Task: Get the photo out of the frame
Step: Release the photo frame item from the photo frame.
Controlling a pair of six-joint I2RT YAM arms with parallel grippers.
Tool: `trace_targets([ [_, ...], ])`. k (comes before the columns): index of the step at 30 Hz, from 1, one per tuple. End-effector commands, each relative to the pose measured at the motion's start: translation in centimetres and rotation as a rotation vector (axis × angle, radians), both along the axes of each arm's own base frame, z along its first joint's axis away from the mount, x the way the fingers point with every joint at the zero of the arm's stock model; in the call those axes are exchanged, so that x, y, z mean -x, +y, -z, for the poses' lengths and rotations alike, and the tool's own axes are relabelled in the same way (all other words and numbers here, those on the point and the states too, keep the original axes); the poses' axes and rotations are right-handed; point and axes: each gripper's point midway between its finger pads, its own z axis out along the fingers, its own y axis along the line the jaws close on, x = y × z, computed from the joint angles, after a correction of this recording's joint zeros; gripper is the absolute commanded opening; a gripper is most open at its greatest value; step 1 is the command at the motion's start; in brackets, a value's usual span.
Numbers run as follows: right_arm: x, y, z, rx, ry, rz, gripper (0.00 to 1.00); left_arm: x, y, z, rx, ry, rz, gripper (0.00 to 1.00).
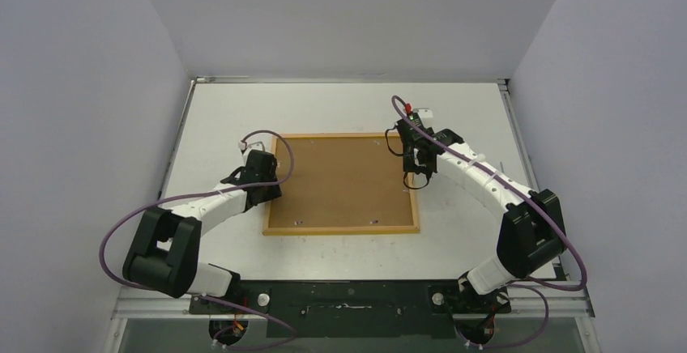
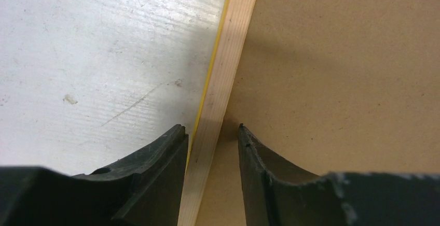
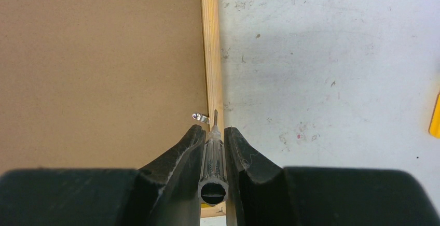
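Well, from where I stand the frame (image 1: 340, 183) lies face down in the middle of the tabletop (image 1: 340, 110), brown backing (image 2: 337, 91) upward. The photo is nowhere to be seen. I judge it sits under that backing, inside the frame, since the tabs look unturned.

At the frame's left side the left pincer (image 2: 211, 128) stands astride the wood rim (image 2: 228, 70), one finger outside it and one over the backing. The jaws are apart, and there looks to be a sliver of shadow between the inner finger and the wood, so I would not call it a clamp yet.

At the frame's right side the right pincer (image 3: 212, 128) is closed tight on a clear-handled screwdriver (image 3: 214, 158). Its tip sits just beside a small metal tab (image 3: 197, 115) at the inner edge of the rim. Whether it touches the tab I cannot tell.

The worry is the push on that tab. If the left side is not gripped firmly, a sideways shove from the blade could skate the whole frame across the tabletop instead of turning the tab. The tip is thin and the tab small, so it could also slip off, scratch the backing, or dig under it and crease the print below. Too steep a lever might tip the frame's right edge up.
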Motion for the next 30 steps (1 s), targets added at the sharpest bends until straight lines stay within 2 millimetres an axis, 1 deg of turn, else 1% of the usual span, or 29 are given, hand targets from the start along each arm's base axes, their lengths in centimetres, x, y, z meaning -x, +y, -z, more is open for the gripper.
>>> trace_targets([
  [1, -1.1, -0.3, -1.3, 0.004, -0.039, 0.036, 0.05, -1.0, -0.4, -0.3, 0.013, 0.004, 0.009, 0.36],
  [5, -1.1, -0.3, -1.2, 0.005, -0.028, 0.036, 0.05, -1.0, -0.5, -0.2, 0.013, 0.008, 0.009, 0.28],
  [7, -1.2, -0.1, -1.0, 0.0, -0.023, 0.032, 0.05, -1.0, -0.4, -0.2, 0.012, 0.007, 0.006, 0.25],
  [10, -1.2, 0.4, -0.9, -0.022, -0.013, 0.019, 0.05, -1.0, -0.4, -0.2, 0.012, 0.004, 0.004, 0.17],
  [11, -1.2, 0.6, -0.8, -0.028, -0.01, 0.016, 0.05, -0.9, -0.3, -0.2, 0.01, 0.004, 0.004, 0.11],
  [13, -1.2, 0.8, -0.7, -0.036, -0.005, 0.011, 0.05, -1.0, -0.3, -0.2, 0.008, 0.003, 0.0, 0.04],
  [15, -1.3, 1.0, -0.5, -0.04, 0.003, 0.006, 0.05, -1.0, -0.2, -0.2, 0.006, 0.003, -0.004, 0.0],
  [21, -1.3, 1.5, 0.2, -0.051, 0.03, -0.002, 0.05, -1.0, -0.1, -0.1, 0.002, 0.001, -0.013, 0.0],
  [25, -1.2, 1.4, 1.2, -0.039, 0.055, -0.001, 0.05, -0.9, 0.1, -0.2, 0.001, -0.005, -0.021, 0.0],
  [30, -0.7, 1.4, 2.2, -0.03, 0.1, 0.004, 0.05, -0.9, 0.3, -0.3, -0.005, -0.015, -0.035, 0.0],
])
